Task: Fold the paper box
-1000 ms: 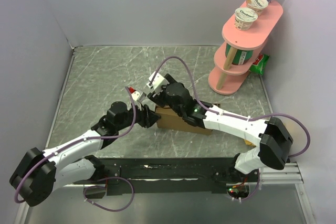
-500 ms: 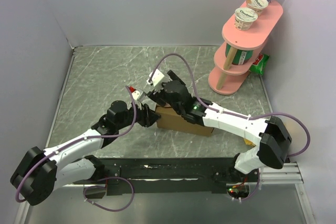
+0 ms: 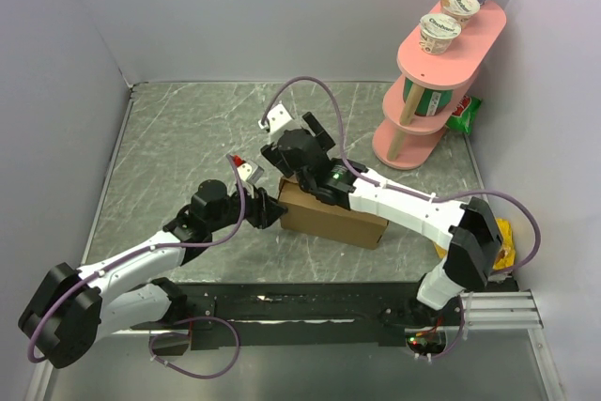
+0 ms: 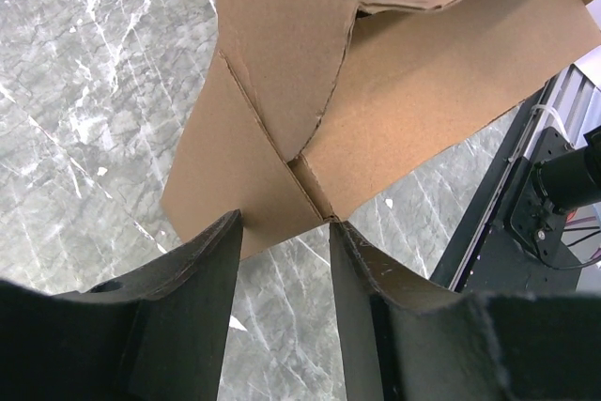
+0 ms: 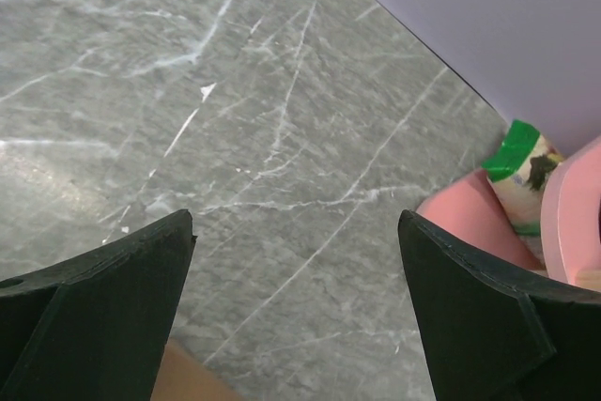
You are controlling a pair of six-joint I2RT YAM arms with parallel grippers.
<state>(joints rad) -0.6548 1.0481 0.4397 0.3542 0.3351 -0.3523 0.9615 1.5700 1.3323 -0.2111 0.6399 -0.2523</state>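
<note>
Left of the pink shelf (image 3: pixel 427 91), the paper box (image 3: pixel 331 217) sits part-folded. The left gripper (image 4: pixel 282 232), farthest from the shelf, straddles its end flap, half-parted, grip unclear. The right gripper (image 5: pixel 296 260), nearer the shelf, gapes wide and empty. Unpressed, that creased flap could spring open.

No text can be read with certainty: the three cups (image 3: pixel 460 5) on top of the pink shelf (image 3: pixel 423 147) carry dark lid print too small to make out, the green packet (image 3: pixel 463 115) beside it shows no legible words, and the paper box (image 3: pixel 329 215) is plain brown.
</note>
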